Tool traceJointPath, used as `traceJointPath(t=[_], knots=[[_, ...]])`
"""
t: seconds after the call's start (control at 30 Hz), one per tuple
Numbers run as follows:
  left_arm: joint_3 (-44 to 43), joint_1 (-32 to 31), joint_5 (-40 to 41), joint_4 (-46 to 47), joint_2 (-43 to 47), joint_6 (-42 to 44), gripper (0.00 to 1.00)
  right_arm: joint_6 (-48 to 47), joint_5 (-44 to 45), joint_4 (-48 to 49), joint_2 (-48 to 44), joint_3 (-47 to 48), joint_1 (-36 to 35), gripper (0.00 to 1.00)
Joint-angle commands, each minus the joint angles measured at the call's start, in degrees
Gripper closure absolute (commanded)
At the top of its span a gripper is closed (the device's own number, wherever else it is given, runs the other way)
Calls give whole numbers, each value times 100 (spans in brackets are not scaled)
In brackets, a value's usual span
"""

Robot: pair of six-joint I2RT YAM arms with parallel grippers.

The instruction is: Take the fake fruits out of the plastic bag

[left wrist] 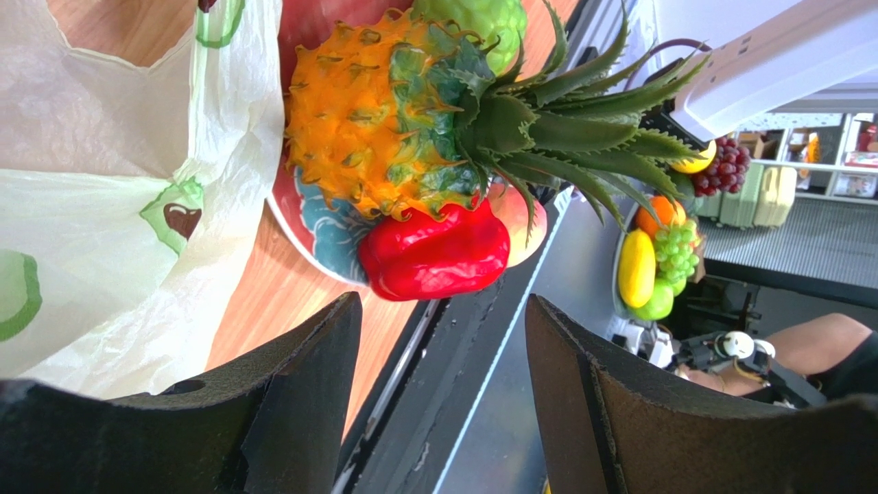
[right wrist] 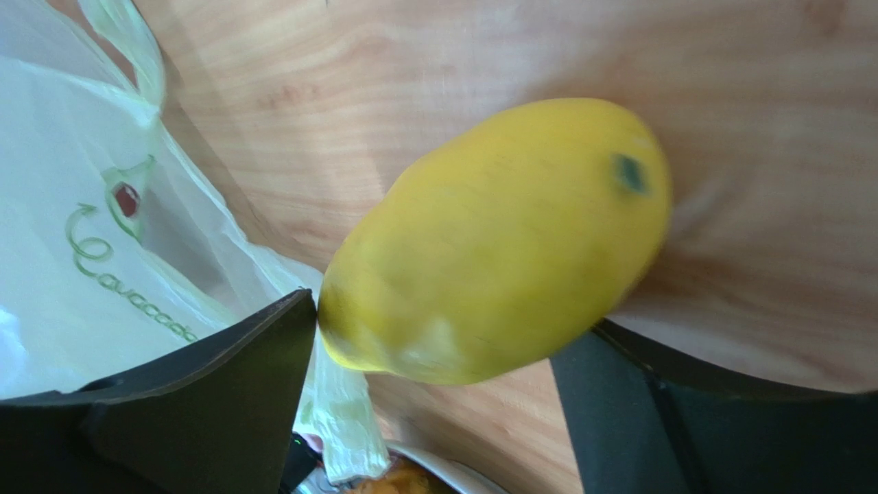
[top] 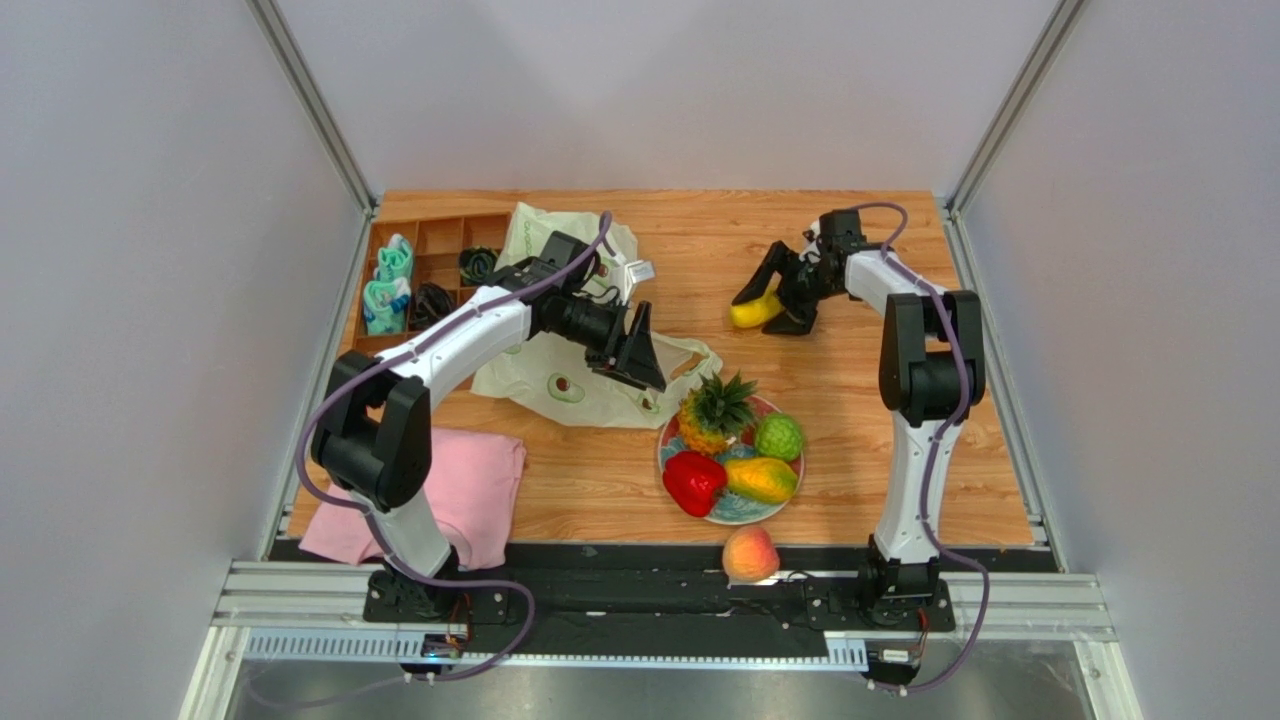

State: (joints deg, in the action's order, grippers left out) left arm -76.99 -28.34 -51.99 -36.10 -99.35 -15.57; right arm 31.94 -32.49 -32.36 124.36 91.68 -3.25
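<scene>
starting on the left: the plastic bag (top: 529,372) lies slack and flat on the tabletop (top: 872,390), just beyond the pink cloth (top: 473,480). it looks emptied, though i cannot tell if anything hides in its folds. the left hand (left wrist: 443,304) hovers over the bag's right edge, fingers well apart with nothing between them, pointing toward the plate (top: 747,512).

on that plate, just right of the bag, four of the fake fruits sit bunched and touching: the pineapple (top: 706,417) back left, the red pepper (top: 693,480) in front of it, the bumpy green ball (top: 778,437) back right, the mango (top: 762,479) front right. the peach (top: 750,554) sits alone at the near edge, by the black rail between the arm bases.

far right now, well apart from the bag — a yellow fruit (right wrist: 495,237) lies on bare wood and the right hand (right wrist: 441,324) is set around it, a finger on each side. whether it pinches or only brackets the fruit, i cannot tell.

my call: the unpacking is all but done, six pieces out. what's left, if anything, is dealing with this yellow one and checking the bag.

writing: the bag carries halved-avocado prints and, in the right wrist view, a green cursive word (right wrist: 134,298) that seems to read "avocado" — no brand is legible anywhere else.
</scene>
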Motion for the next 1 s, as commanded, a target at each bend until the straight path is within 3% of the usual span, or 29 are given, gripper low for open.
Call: traceJointPath(t=[0.0,0.07,0.27,0.4,0.43,0.53,0.57,0.67,0.97], knots=[[44,21,74,-178,390,353,32,584,-433,563,317,315,78,36],[79,30,92,-196,451,379,32,489,-417,565,326,464,52,56],[70,30,75,-135,399,309,32,23,-415,231,89,526,52,68],[44,30,57,-143,416,301,32,-1090,-671,-532,-411,465,61,70],[61,30,48,-126,425,292,32,-1781,-645,-778,-543,439,61,70],[158,30,-13,-12,478,195,32,-2945,-539,-2154,-1000,350,61,70],[202,30,-31,32,487,143,32,-3818,-539,-2535,-1018,412,61,70],[237,30,-40,155,487,81,32,-4624,-354,-3477,-975,474,52,70],[220,30,-66,252,417,10,32,-5180,-1067,-4173,-1115,-194,-325,67]])
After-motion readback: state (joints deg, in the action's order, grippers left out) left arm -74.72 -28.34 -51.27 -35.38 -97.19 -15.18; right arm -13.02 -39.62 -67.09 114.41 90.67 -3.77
